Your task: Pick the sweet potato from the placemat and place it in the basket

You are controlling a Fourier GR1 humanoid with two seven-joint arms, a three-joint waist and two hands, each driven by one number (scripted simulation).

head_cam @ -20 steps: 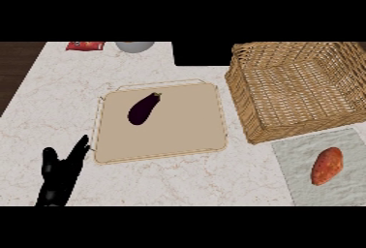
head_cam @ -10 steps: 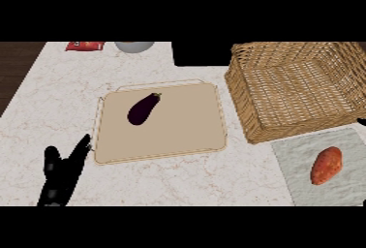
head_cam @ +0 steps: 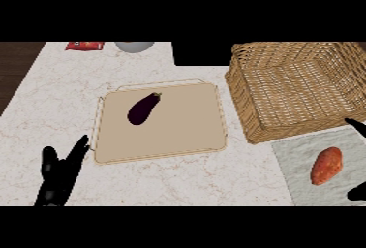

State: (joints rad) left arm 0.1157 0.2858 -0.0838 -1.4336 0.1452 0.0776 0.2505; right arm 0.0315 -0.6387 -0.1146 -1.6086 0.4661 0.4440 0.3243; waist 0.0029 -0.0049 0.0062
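Observation:
The orange sweet potato (head_cam: 327,165) lies on a pale grey placemat (head_cam: 300,155) at the lower right of the head view. Behind it stands the wicker basket (head_cam: 247,82), with nothing inside. Only black fingertips of my right hand (head_cam: 355,123) show at the right edge, above and below the sweet potato and apart from it. At the lower left my left hand (head_cam: 58,175) rests open with fingers up, just left of the cutting board.
A tan cutting board (head_cam: 178,131) in the middle of the counter carries a dark purple eggplant (head_cam: 142,108). At the back edge sit a red packet (head_cam: 84,45) and a grey bowl (head_cam: 133,46). Dark wood borders the counter's far left.
Black fingertips of my right hand have come into view at the right edge near the sweet potato. The left hand and all objects have stayed put.

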